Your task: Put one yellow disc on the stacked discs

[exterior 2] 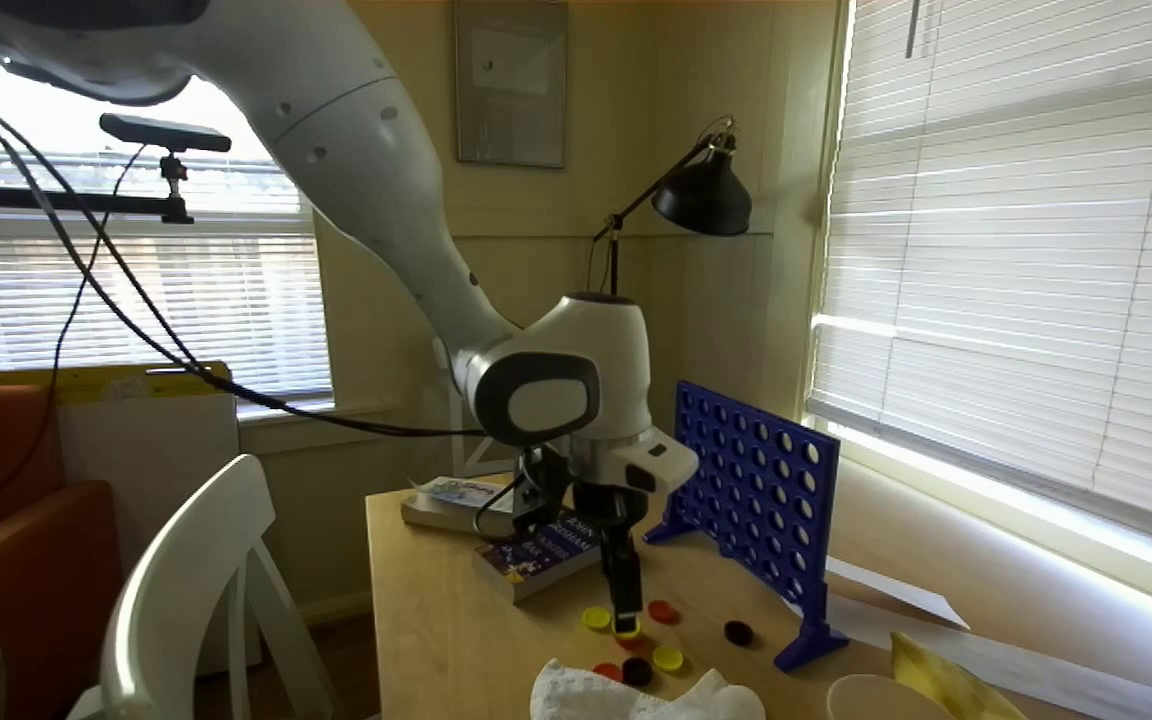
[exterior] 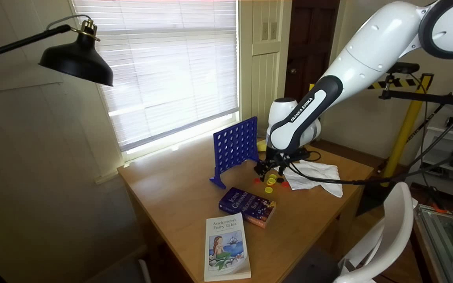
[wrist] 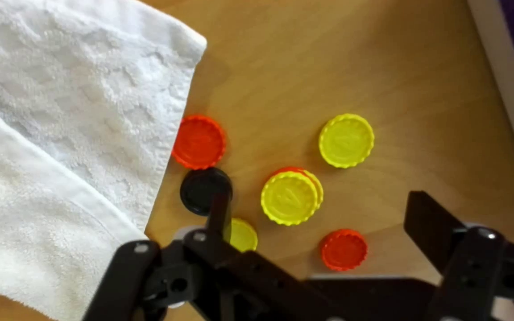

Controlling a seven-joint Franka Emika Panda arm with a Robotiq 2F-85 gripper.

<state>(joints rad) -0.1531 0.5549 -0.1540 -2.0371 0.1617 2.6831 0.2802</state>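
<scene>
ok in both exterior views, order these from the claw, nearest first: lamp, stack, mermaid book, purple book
From the claw:
1. The stack, just below it
2. The purple book, between stack and mermaid book
3. The mermaid book, past the purple one
4. The lamp, well above both books

Loose: two yellow discs (wrist: 346, 140), two red discs (wrist: 344, 249), two black discs (exterior 2: 738, 633); one stack (wrist: 289, 199); two books (exterior: 226, 245)
</scene>
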